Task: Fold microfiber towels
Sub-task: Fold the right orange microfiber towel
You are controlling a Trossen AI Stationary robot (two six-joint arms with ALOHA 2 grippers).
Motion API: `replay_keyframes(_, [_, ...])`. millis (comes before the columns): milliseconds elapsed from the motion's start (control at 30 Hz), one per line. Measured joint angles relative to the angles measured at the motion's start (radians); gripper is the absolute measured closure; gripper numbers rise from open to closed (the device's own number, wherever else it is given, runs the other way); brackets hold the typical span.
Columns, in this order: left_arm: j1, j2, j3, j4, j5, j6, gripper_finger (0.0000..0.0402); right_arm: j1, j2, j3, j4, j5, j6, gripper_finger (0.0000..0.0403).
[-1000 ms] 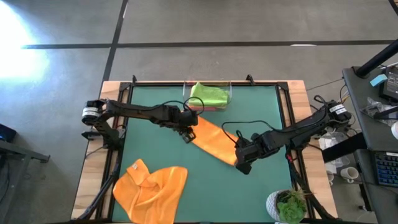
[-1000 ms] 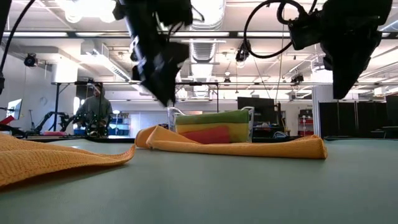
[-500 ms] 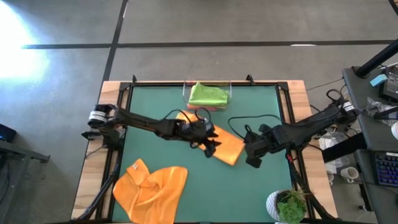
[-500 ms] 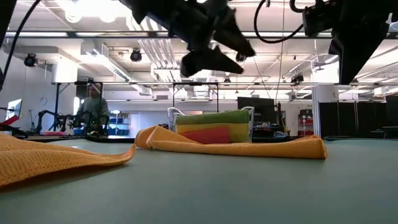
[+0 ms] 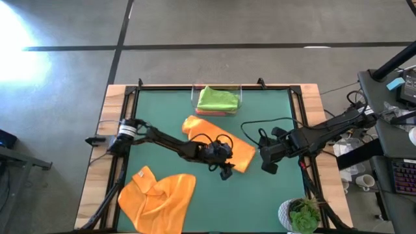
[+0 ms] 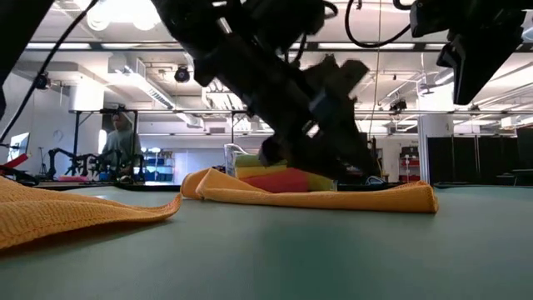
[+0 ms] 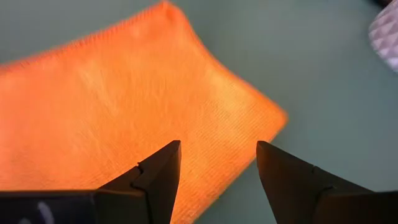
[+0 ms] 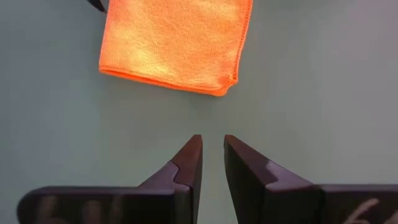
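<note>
A folded orange towel lies flat as a long strip in the middle of the green table; it also shows in the low view. My left gripper is open and low over the strip's near right corner, and I see no touch. My right gripper hangs above bare table, right of that end, its fingers open by a narrow gap. A second orange towel lies crumpled at the near left. A green towel tops a pink one in the clear tray. The yellow towel shows between them in the low view.
The clear tray with the folded stack stands at the table's far edge, in the middle. A plant in a white pot sits at the near right corner. Bare table lies between the two orange towels. A person stands far back in the room.
My left gripper has gone from the strip's far left end along it to its near right corner and has come down low. My right gripper has drawn back toward the table's right edge and risen a little. The orange strip has stayed where it was.
</note>
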Motion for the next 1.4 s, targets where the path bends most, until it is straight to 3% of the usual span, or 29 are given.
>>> replay_keyframes(267, [-0.003,0.052,0.032,-0.011,0.009,-0.024,0.0208,0.0,0.001,-0.018,0.0,0.001,-0.003,0.0344])
replay_keyframes(500, [-0.009,0.045,0.024,-0.12,0.022,-0.07,0.0208,0.0,0.0,-0.063,0.002,0.0,-0.001,0.0344])
replay_keyframes(800, [-0.045,0.016,0.024,-0.309,0.207,-0.074,0.0208,0.0,0.0,-0.108,0.007,0.0,0.0,0.0344])
replay_keyframes(967, [-0.085,-0.053,0.022,-0.527,0.305,0.006,0.0208,0.0,0.0,-0.14,0.03,-0.055,-0.011,0.0344])
replay_keyframes(1100, [-0.113,-0.114,0.021,-0.687,0.291,0.054,0.0208,0.0,0.001,-0.165,0.064,-0.076,-0.027,0.0344])
replay_keyframes(1400, [-0.198,-0.222,0.024,-0.664,0.254,0.05,0.0208,0.0,0.001,-0.18,0.344,-0.168,-0.218,0.0344])
